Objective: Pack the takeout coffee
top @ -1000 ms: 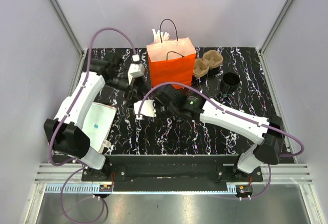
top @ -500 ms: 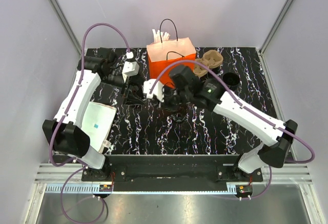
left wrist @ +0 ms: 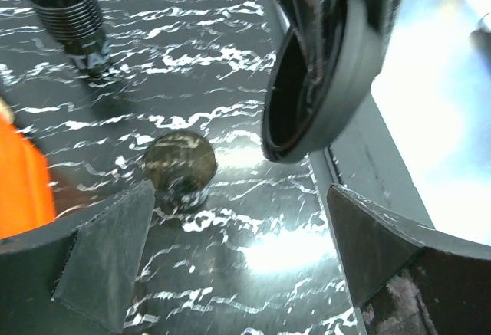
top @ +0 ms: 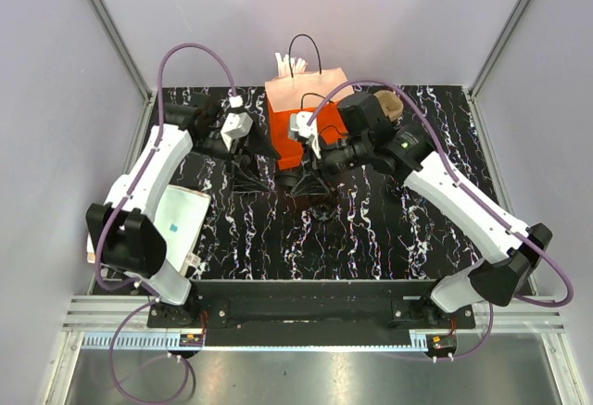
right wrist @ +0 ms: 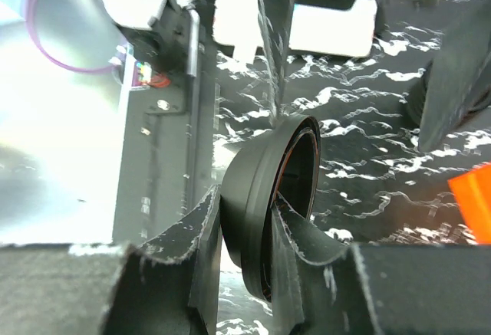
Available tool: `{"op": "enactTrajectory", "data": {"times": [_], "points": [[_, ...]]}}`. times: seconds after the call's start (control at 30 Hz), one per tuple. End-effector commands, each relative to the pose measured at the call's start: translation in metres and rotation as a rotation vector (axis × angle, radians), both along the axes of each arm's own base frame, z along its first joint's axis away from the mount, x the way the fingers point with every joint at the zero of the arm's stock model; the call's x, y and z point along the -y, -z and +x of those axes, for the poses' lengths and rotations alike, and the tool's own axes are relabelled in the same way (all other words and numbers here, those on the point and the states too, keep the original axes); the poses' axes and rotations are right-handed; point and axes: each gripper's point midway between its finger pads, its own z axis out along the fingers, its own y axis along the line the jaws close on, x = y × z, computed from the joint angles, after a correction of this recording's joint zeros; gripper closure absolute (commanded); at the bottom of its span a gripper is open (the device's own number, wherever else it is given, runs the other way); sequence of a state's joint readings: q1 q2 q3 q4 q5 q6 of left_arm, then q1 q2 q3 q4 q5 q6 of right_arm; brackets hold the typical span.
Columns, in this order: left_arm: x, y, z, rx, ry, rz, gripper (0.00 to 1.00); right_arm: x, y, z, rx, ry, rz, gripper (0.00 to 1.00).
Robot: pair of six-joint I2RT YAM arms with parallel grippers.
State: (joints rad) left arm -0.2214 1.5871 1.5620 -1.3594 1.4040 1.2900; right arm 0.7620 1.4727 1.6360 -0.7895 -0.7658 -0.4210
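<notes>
- black ringed piece (right wrist: 265, 189), squat and lid-like, sits pinched edge-on in the right gripper (right wrist: 249, 231), which has swung up from mid-table to just before the orange bag (top: 301, 118).
- left gripper (left wrist: 242, 251) has just sprung wide and holds nothing, so i judge the piece is the right's alone now.
- takeout coffee (left wrist: 180, 168) stands on the table (left wrist: 230, 59) below, not yet packed.
- ribbed black stack (left wrist: 69, 13) shows white "ta"; the rest is unreadable.

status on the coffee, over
Left gripper open, empty. Right gripper shut on black lid, tipped sideways; coffee on table, not yet in bag. Left gripper close alongside.
</notes>
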Motion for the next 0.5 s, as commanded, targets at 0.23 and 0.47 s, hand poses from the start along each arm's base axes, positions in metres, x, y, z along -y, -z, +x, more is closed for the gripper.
{"op": "enactTrajectory", "data": {"times": [0.23, 0.47], "points": [[0.022, -0.036, -0.028, -0.278, 0.078, -0.178, 0.01, 0.006, -0.033, 0.01, -0.119, -0.025, 0.163, 0.78], [0.023, -0.05, -0.039, -0.276, 0.095, -0.218, 0.04, 0.011, -0.026, 0.019, -0.162, -0.001, 0.181, 0.77]]}}
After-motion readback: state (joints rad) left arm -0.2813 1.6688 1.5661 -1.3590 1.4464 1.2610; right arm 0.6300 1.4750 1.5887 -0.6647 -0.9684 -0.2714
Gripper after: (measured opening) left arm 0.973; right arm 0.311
